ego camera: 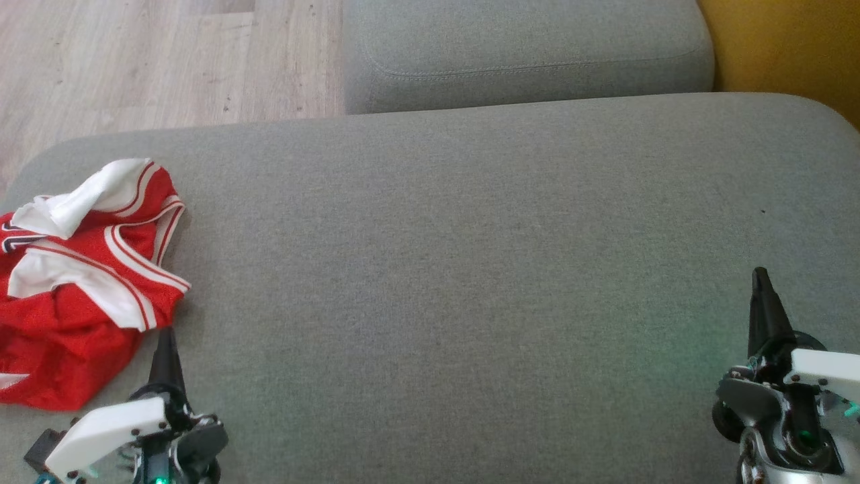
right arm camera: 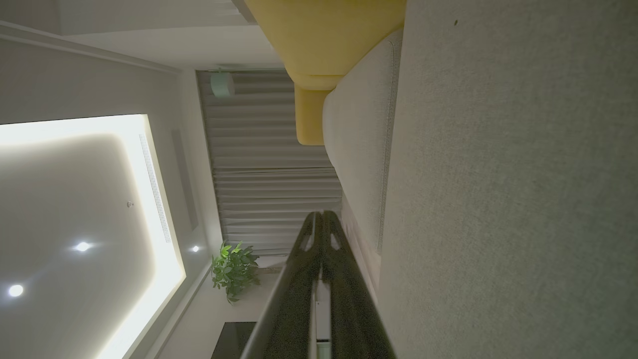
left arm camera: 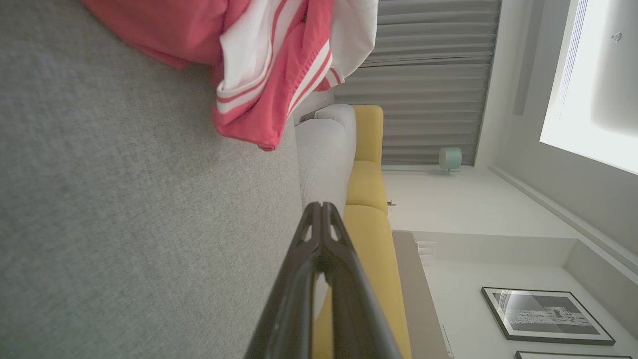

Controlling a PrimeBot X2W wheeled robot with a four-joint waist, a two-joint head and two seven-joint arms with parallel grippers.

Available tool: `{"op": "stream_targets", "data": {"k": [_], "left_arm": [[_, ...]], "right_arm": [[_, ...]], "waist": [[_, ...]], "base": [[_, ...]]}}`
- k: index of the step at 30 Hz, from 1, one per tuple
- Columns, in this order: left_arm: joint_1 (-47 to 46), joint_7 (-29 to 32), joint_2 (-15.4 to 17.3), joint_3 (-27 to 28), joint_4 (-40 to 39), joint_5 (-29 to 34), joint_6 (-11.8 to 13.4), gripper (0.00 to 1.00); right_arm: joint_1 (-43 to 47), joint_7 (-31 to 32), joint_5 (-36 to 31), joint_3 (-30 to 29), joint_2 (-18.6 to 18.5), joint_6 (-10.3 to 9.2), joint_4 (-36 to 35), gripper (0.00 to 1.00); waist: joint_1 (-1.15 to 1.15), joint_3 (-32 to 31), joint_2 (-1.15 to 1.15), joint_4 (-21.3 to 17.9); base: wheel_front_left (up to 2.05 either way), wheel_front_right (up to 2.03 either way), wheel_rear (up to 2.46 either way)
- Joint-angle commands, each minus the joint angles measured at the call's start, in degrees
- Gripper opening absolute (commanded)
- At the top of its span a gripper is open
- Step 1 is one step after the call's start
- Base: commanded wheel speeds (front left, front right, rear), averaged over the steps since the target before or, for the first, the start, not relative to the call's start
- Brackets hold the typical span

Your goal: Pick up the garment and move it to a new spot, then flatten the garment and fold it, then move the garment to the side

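A crumpled red garment point(ego camera: 74, 282) with white panels and red-white stripes lies at the left end of the grey cushion point(ego camera: 470, 269). In the left wrist view the garment point(left arm camera: 259, 60) bunches near the top. My left gripper point(ego camera: 165, 336) is shut and empty, its tip just right of the garment's lower edge, apart from the cloth. Its fingertips point(left arm camera: 321, 207) are pressed together in the left wrist view. At the lower right my right gripper point(ego camera: 760, 274) is shut on nothing, far from the garment. Its closed fingers point(right arm camera: 321, 215) hover above the cushion.
A second grey cushion point(ego camera: 524, 47) sits behind the first. Wooden floor point(ego camera: 134, 60) lies beyond the far left edge, and a yellow seat point(ego camera: 793, 47) stands at the far right. The wide middle of the cushion carries nothing.
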Motion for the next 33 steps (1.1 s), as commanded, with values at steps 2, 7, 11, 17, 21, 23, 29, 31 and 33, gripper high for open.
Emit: {"op": "stream_targets", "data": {"k": [2,7,11,17,21,23,29,31,33], "left_arm": [[-2.3,0.2,0.3,2.3,-2.2,-0.3,-0.4,0.00],[-2.3,0.2,0.3,2.3,-2.2,-0.3,-0.4,0.00],[-2.3,0.2,0.3,2.3,-2.2,-0.3,-0.4,0.00],[-2.3,0.2,0.3,2.3,-2.2,-0.3,-0.4,0.00],[0.0,0.0,0.0,0.0,0.0,0.0,0.0,1.00],[0.5,0.0,0.0,-0.3,1.4,0.0,0.1,1.00],[0.7,-0.9,0.0,-0.6,2.5,1.0,0.0,1.00],[0.6,-1.2,0.2,-0.7,2.5,2.0,0.0,1.00],[0.4,-1.6,0.3,-0.8,2.5,3.4,0.0,1.00]], "right_arm": [[-1.0,0.4,0.4,1.2,-0.2,-0.04,-2.2,0.00],[-1.0,0.4,0.4,1.2,-0.2,-0.04,-2.2,0.00],[-1.0,0.4,0.4,1.2,-0.2,-0.04,-2.2,0.00],[-1.0,0.4,0.4,1.2,-0.2,-0.04,-2.2,0.00],[0.0,0.0,0.0,0.0,0.0,0.00,0.0,1.00],[0.2,0.0,0.0,0.1,0.1,0.00,1.7,1.00],[0.3,-0.7,-0.6,0.7,0.0,0.00,2.3,1.00],[0.1,-1.1,-1.2,1.1,-0.2,0.00,2.3,1.00],[-0.2,-1.5,-1.9,1.6,-0.5,0.00,2.4,1.00]], "waist": [[0.00,0.0,0.00,0.0],[0.00,0.0,0.00,0.0],[0.00,0.0,0.00,0.0],[0.00,0.0,0.00,0.0],[0.00,0.0,0.00,0.0],[0.00,0.0,0.00,0.0],[0.00,0.1,0.00,0.0],[0.00,0.1,0.00,0.1],[0.00,0.2,0.00,0.1]], "base": [[0.00,0.00,0.00],[0.00,0.00,0.00],[0.00,0.00,0.00],[0.00,0.00,0.00],[0.00,0.00,0.00],[0.00,0.00,0.00],[0.00,0.00,0.00],[0.00,0.00,0.00],[0.00,0.00,0.00]]}}
